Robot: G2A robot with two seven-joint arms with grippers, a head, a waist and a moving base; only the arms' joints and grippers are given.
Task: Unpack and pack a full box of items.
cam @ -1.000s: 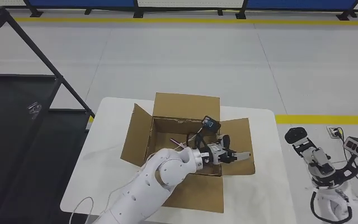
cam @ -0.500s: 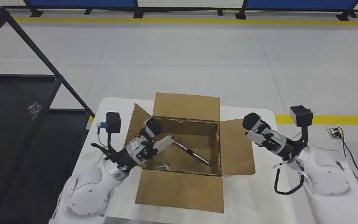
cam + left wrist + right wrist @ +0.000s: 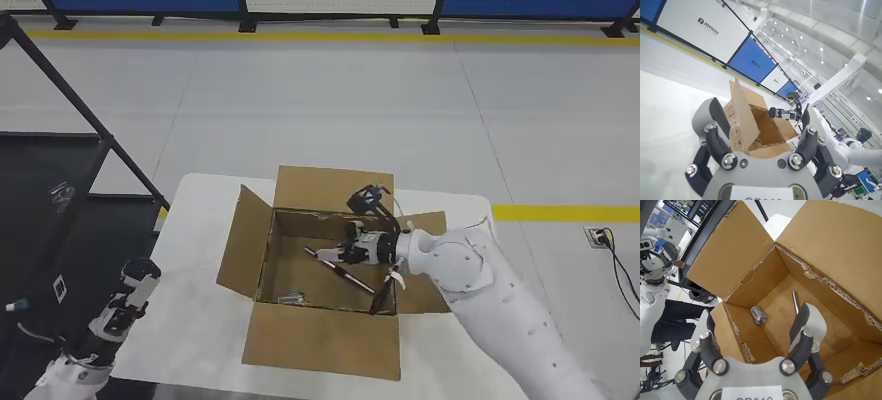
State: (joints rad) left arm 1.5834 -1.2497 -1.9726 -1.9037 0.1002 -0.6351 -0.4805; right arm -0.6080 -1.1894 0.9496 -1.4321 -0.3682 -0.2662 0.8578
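An open cardboard box point(image 3: 330, 345) stands in the middle of the white table point(image 3: 200, 300), with its flaps spread out. On its floor lie a thin metal rod point(image 3: 352, 277) point(image 3: 795, 300) and a small metal cylinder part point(image 3: 292, 296) point(image 3: 759, 317). My right gripper point(image 3: 340, 254) point(image 3: 756, 311) hangs inside the box mouth, open and holding nothing. One of its fingers point(image 3: 804, 317) covers the rod's near end. Off the table's left edge, apart from the box, my left gripper point(image 3: 138, 275) point(image 3: 762, 109) is open and empty. It faces the box point(image 3: 745, 106).
A black metal frame point(image 3: 60, 200) stands to the left of the table. Bare table surface lies on both sides of the box. A yellow floor line point(image 3: 565, 213) runs behind on the right.
The left arm has pulled back from the box's left flap to beyond the table's left edge. The right arm has come in from the right and now hangs over the rod in the box.
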